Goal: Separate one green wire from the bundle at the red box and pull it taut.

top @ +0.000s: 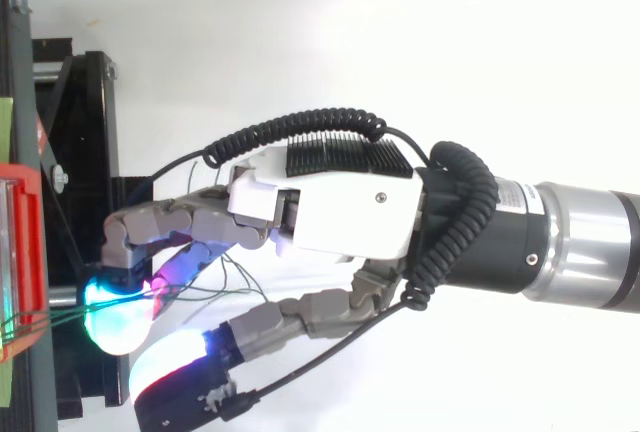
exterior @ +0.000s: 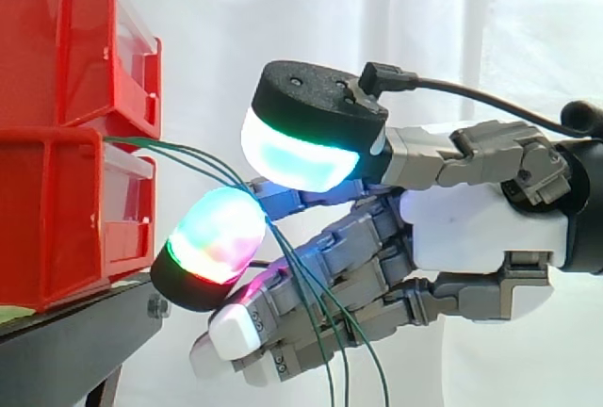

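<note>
Several thin green wires [exterior: 179, 153] come out from between two stacked red bins, the lower one [exterior: 57, 219] at the left. They run right, bend at the hand's fingers and hang loose down to the bottom edge. My hand [exterior: 480, 223] reaches in from the right. Its thumb pad [exterior: 297, 157], glowing green and cyan, is above the wires. A finger pad [exterior: 215, 237], glowing in mixed colours, is below them with a gap between the two. The wires pass through that gap and lie across the bent fingers. From above, the wires [top: 40, 320] reach the glowing pad [top: 110, 314].
The upper red bin [exterior: 57, 40] sits on the lower one, both on a black stand [exterior: 75, 341] whose frame [top: 85, 152] lies left of the hand. A white curtain hangs behind.
</note>
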